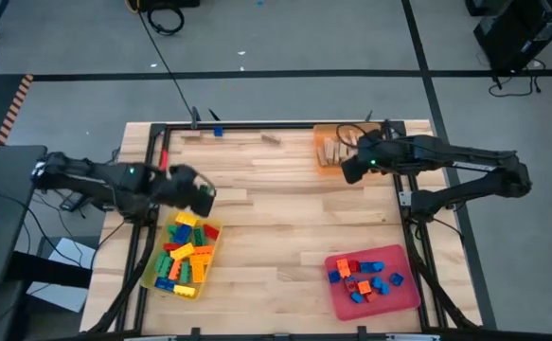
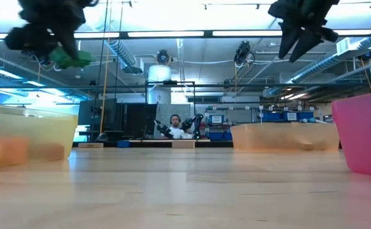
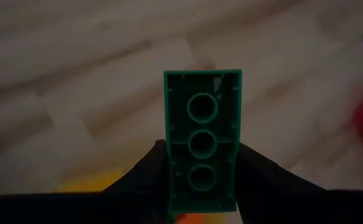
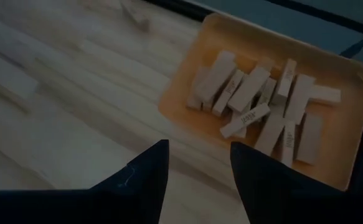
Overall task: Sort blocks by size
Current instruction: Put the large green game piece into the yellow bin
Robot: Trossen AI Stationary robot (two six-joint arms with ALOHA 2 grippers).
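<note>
Sorting nearly complete: your left claw (image 3: 200,186) pinches a green brick (image 3: 202,140) above the yellow tray (image 1: 152,270), right claw (image 4: 197,180) spread and empty; loose blocks (image 1: 217,132) remain along the counter's (image 1: 285,227) far edge.

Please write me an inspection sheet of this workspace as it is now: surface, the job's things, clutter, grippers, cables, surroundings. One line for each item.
Surface: wooden table, black frame along its edges.
Job's things: yellow tray with mixed plastic bricks; red tray with small blue and orange bricks; orange tray with tan wooden blocks; a blue brick and a wooden piece loose near the far edge.
Clutter: nothing seen.
Grippers: left gripper shut on a green brick, above the yellow tray's far end; right gripper open and empty, beside the orange tray.
Cables: black cable across the floor to the table's far edge.
Surroundings: a person seated far behind the table.
</note>
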